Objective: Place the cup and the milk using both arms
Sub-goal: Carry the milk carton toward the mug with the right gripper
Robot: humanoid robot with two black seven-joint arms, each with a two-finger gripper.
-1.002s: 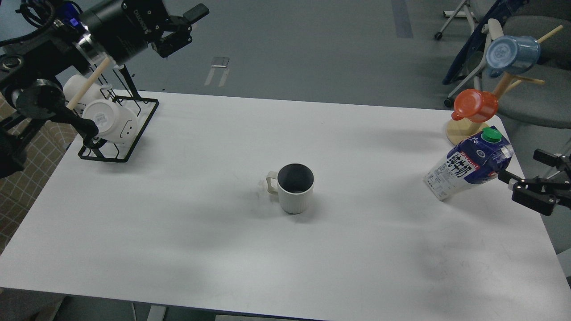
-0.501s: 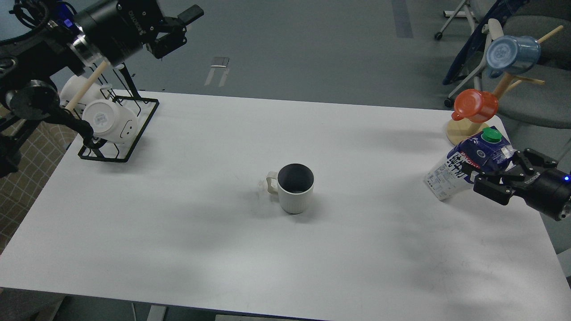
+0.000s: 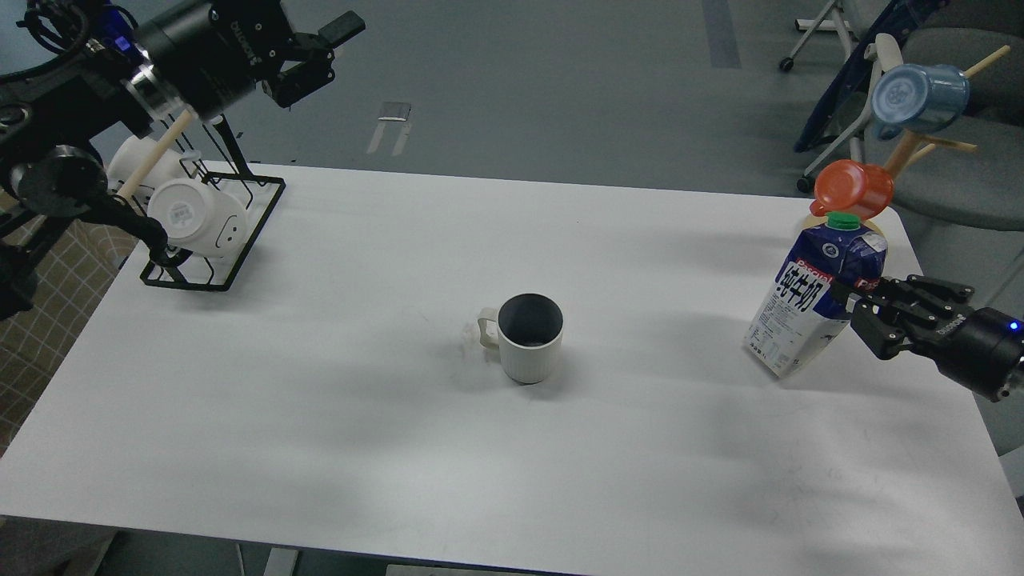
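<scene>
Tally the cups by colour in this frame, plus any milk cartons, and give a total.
White cups: 3, the cup mid-table and two on the black rack
Orange cups: 1
Blue cups: 1
Milk cartons: 1, at the right gripper
Total: 6

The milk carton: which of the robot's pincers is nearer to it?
The right pincer, touching the milk carton on its right side. The left pincer hangs far off, above the black rack.
</scene>
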